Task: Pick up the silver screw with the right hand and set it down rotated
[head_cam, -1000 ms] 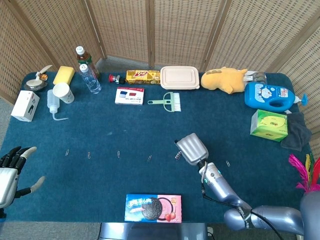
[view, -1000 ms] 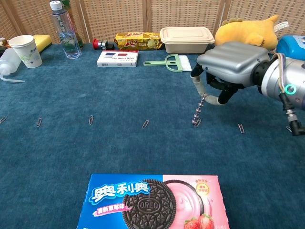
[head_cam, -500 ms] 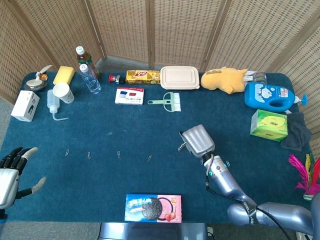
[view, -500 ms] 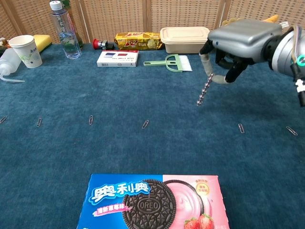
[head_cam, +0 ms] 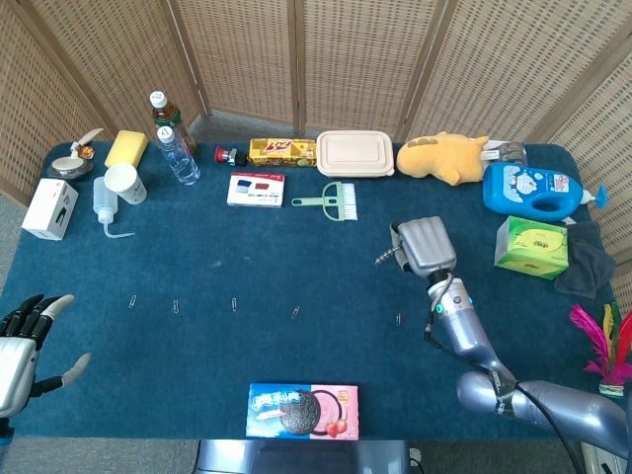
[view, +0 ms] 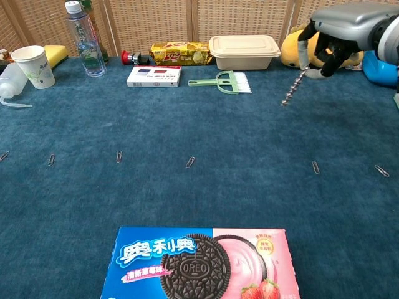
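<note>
My right hand is raised above the blue table, right of centre. It pinches the silver screw by its top end, and the screw hangs slanted down to the left, clear of the cloth. My left hand sits at the table's near left corner with fingers spread and nothing in it; the chest view does not show it.
Several paper clips lie in a row across the middle, two more at the right. An Oreo box is at the front edge. A green brush, lunch box and yellow plush toy stand behind.
My right hand has lifted the screw off the cloth and carried it up, back and to the right. The left hand has barely moved.
</note>
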Tool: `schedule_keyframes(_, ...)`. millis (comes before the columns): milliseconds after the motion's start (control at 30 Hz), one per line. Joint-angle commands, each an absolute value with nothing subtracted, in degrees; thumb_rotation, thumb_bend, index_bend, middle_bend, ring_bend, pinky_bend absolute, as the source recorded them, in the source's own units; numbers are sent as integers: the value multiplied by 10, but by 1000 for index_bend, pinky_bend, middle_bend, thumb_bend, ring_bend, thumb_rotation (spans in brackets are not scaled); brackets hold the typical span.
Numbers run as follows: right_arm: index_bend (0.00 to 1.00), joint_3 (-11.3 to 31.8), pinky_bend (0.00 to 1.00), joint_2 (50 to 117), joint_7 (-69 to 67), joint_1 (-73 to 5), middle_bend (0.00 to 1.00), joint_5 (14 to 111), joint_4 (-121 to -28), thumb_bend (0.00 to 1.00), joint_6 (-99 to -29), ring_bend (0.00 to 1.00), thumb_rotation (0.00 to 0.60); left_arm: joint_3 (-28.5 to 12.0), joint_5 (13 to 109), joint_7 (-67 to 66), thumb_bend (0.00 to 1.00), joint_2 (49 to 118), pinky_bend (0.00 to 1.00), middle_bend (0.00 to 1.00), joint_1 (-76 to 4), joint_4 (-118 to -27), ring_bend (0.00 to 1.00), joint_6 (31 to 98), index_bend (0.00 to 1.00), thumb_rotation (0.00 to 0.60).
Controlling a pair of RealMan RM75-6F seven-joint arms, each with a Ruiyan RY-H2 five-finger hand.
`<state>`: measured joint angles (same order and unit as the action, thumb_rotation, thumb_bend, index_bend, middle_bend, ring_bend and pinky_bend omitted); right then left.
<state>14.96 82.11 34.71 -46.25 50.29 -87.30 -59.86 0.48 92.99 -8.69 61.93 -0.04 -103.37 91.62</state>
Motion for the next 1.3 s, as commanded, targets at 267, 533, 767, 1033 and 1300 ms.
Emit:
schedule_keyframes(267, 682, 156, 768, 844, 323, -470, 911, 453, -770, 398, -562, 908, 600, 6, 930, -87, 389, 619, 192, 197, 2, -1033, 119, 918, 144, 459)
schedule_keyframes(533, 488, 152, 726, 861, 318, -476, 753, 430, -724, 398, -535, 865, 600, 7, 928, -85, 389, 613, 192, 197, 7, -1033, 119, 921, 139, 460)
schedule_keyframes(767, 288, 150, 711, 857, 309, -475, 586, 441, -729, 395, -536, 838, 600, 8, 928, -85, 389, 617, 192, 197, 7, -1032, 119, 919, 133, 458)
schedule_keyframes(1033, 278, 150, 699, 842, 286, -462, 551, 474, -769, 395, -563, 800, 600, 8, 930, -84, 389, 620, 192, 197, 5, -1029, 119, 914, 132, 458)
schedule_keyframes(1300, 225, 143, 604, 810, 233, -424, 500, 534, -879, 395, -612, 516, 600, 15, 932, -86, 389, 626, 192, 197, 5, -1029, 119, 907, 133, 459)
